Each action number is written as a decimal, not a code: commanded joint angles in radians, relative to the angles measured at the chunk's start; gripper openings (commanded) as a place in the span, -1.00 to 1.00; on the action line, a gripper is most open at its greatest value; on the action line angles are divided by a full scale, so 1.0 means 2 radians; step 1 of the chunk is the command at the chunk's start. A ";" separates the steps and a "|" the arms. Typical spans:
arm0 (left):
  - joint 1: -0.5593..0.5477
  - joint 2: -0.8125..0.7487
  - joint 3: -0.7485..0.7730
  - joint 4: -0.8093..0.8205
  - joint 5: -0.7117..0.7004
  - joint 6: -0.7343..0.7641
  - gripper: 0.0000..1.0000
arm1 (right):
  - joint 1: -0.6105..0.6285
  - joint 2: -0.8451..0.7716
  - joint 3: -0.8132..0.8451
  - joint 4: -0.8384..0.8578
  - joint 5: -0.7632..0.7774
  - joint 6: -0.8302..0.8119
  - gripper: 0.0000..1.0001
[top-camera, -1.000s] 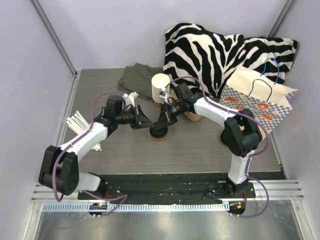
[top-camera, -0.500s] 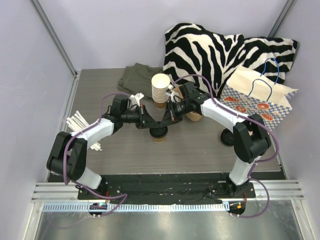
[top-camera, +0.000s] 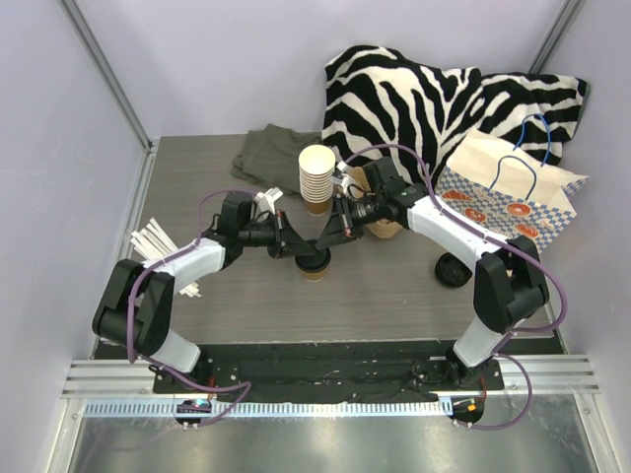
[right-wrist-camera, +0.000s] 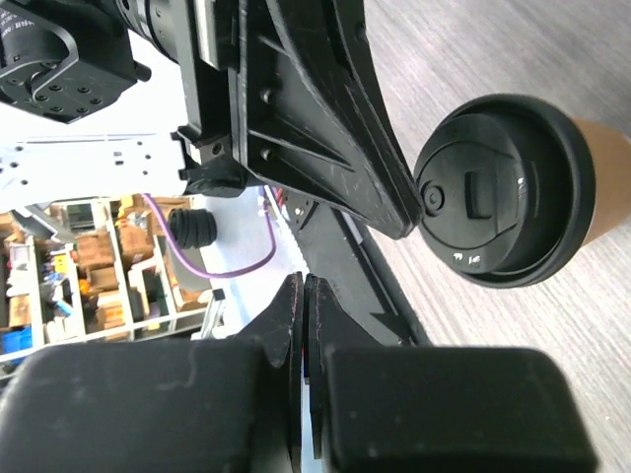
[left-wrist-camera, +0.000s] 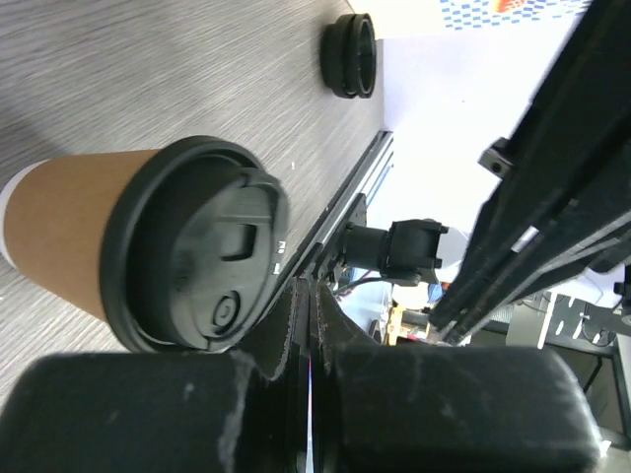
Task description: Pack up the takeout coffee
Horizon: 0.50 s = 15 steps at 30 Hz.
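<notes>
Top external view: takeout coffee (top-camera: 314, 264) is seen upright at the centre of the table (top-camera: 394, 296), with its lid (left-wrist-camera: 192, 246) on, and held by neither arm. The jaws of the left gripper (top-camera: 299, 250) are pressed together on nothing, tip at the lid's 9 o'clock edge. The right gripper (top-camera: 325, 244) is likewise closed and empty, tip at the lid's 1 o'clock side. Contact with the rim is suggested in the wrist views but cannot be confirmed.

Risks: the cup could be tipped or skidded if the closed tips are pushed sideways, since the paper body looks light, the base is narrow and the wood-grain laminate looks smooth. The lid could be popped or seated crooked if only one edge is pressed. A long carry is needed, as the paper bag (top-camera: 508, 202) is well apart at 2 o'clock.

Materials: the body is tapered matte brown paper. The lid is round black plastic, slightly glossy, with a raised rim and sip tab. The bag is stiff printed paper with cord handles.
</notes>
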State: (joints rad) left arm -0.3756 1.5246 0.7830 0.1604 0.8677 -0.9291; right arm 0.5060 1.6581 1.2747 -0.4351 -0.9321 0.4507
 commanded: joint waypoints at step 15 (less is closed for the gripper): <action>0.003 0.025 0.020 -0.079 -0.046 0.064 -1.00 | -0.004 -0.001 -0.019 0.043 -0.027 0.020 -0.98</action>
State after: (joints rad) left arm -0.3729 1.5517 0.8005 0.0551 0.8291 -0.8516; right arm 0.5007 1.6447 1.2533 -0.3870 -0.9874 0.5007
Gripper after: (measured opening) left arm 0.013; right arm 0.029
